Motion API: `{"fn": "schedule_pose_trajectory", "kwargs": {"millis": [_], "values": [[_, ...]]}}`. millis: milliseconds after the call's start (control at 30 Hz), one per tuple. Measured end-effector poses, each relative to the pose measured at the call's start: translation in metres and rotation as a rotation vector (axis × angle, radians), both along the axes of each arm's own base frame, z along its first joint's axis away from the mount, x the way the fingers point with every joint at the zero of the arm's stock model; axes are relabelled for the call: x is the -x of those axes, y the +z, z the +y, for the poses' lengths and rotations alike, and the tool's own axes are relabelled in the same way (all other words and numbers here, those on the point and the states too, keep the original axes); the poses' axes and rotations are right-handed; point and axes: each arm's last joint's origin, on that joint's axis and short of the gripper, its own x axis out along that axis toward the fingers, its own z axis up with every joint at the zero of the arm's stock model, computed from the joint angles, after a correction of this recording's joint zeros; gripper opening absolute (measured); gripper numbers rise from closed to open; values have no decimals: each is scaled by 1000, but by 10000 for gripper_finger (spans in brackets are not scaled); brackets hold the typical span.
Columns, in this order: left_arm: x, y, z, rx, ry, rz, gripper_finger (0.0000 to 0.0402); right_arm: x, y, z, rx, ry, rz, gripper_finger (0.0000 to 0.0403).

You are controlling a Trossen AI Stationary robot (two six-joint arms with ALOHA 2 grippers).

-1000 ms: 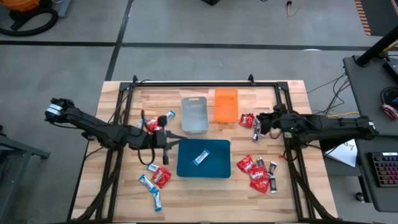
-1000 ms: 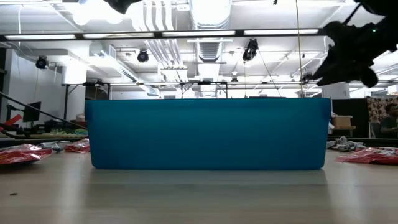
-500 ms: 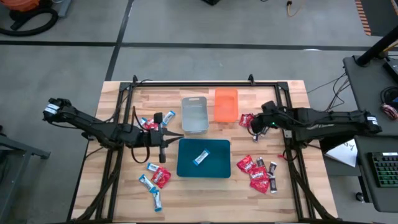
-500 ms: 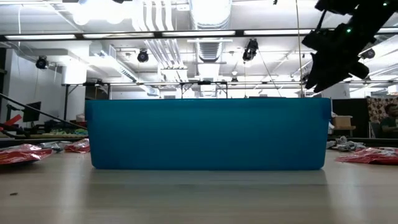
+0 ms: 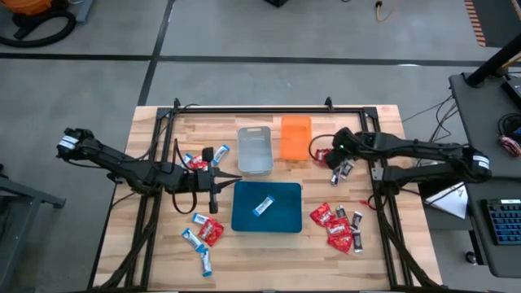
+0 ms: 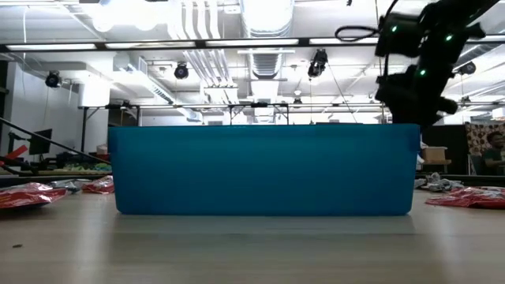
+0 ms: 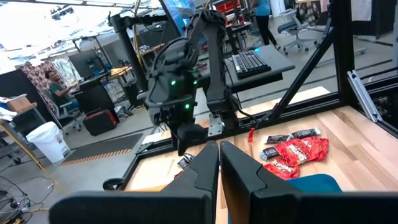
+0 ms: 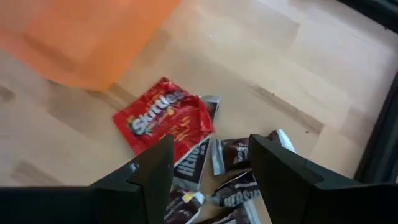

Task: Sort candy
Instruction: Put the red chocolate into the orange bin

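Right wrist view: right gripper (image 8: 208, 163) part open above red packet (image 8: 163, 118); left gripper (image 7: 219, 163) closed, empty

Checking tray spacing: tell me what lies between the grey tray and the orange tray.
Nothing: in the high view only a narrow strip of bare wood separates the grey tray from the orange tray.

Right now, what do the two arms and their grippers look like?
Both arms are dark, slender and jointed, with black cables along them. The right arm shows green indicator lights near its wrist; its gripper has two thick, angular black fingers. The left gripper has matching dark, blocky fingers.
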Motion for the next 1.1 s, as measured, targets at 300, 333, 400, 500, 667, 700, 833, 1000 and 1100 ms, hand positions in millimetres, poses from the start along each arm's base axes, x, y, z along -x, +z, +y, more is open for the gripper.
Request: {"fn": "schedule_pose_trajectory", "kwargs": {"millis": [300,333,400,500,667,700,833,1000,1100], "values": [[0,0,0,2,1,0,0,-12,-20,-28,-59,91,43,201],[0,0,0,3,1,0,0,-13,-23,-31,-64,95,52,201],[0,0,0,7,1,1,0,-14,-29,-35,-76,103,83,201],[0,-1,0,20,1,4,0,-16,-38,-39,-106,118,121,201],[-1,-4,0,39,2,19,0,-23,-49,-45,-154,155,104,201],[-1,-5,0,42,3,25,0,-23,-50,-46,-154,158,106,201],[-2,-8,-1,55,4,42,0,-27,-58,-49,-169,174,107,196],[-4,-11,-2,65,5,53,0,-32,-66,-53,-165,188,115,164],[-6,-12,-2,67,6,60,0,-34,-69,-54,-162,203,124,130]]}}
